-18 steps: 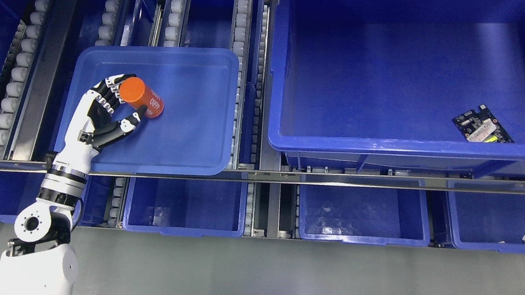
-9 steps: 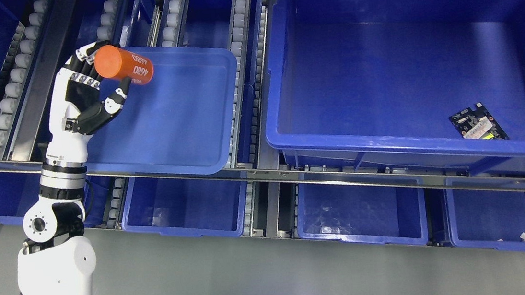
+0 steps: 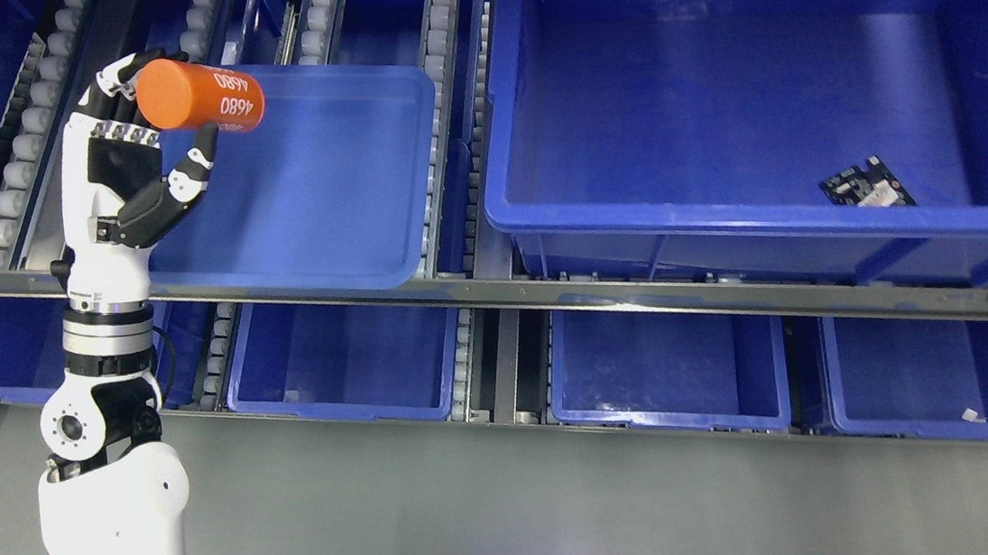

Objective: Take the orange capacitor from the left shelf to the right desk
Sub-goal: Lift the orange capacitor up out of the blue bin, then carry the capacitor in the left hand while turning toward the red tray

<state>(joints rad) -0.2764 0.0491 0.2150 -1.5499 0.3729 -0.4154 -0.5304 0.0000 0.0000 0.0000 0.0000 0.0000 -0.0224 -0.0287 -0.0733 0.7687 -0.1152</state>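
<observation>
- The orange capacitor [image 3: 201,103] is gripped in the left robot hand [image 3: 139,144], lying roughly sideways, above the upper left corner of the shallow blue tray [image 3: 332,193] on the shelf.
- The cylinder is pinched across its body: the fingers [image 3: 115,78] are wrapped over the left end, and the thumb [image 3: 195,166] is pressed up from below.
- The can is judged stiff and smooth-skinned (white digits are printed along its side), so slipping is the likely fault, not crushing.
- Its weight is judged modest, since it is carried by a few fingertips without any visible sag.
- More than half of the barrel is left sticking out to the right of the grip, so rotation in the robot hand could be provoked by a quick swing.
- A hold nearer the middle of the barrel would be the safer one.
- The right arm is not seen at all.
- The large blue bin [image 3: 724,219] with a small circuit board [image 3: 866,185] in it is seen to the right; no counter is visible yet.
</observation>
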